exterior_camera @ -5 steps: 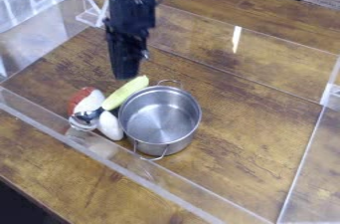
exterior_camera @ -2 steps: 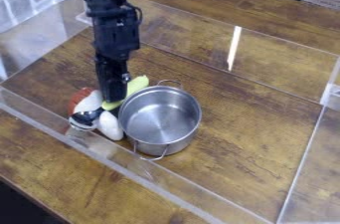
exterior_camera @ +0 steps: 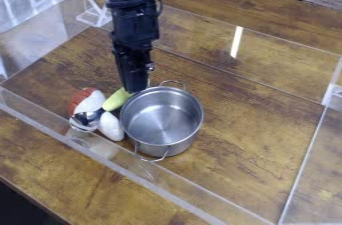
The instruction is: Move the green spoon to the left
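Yellow-green spoon [exterior_camera: 116,100]: on the tabletop [exterior_camera: 254,134], between the steel pot [exterior_camera: 162,121] and the red-and-white toy [exterior_camera: 88,102], its handle partly hidden
Gripper [exterior_camera: 135,84]: down by the pot's rim, at the upper end of the handle; whether it grasps the spoon or is released, I cannot tell
Done: the reach, by my reading
Left: securing the handle, if not gripped, and the leftward move
Changed from the earlier frame: gripper nearer the pot, hiding the handle's upper end; pot unmoved
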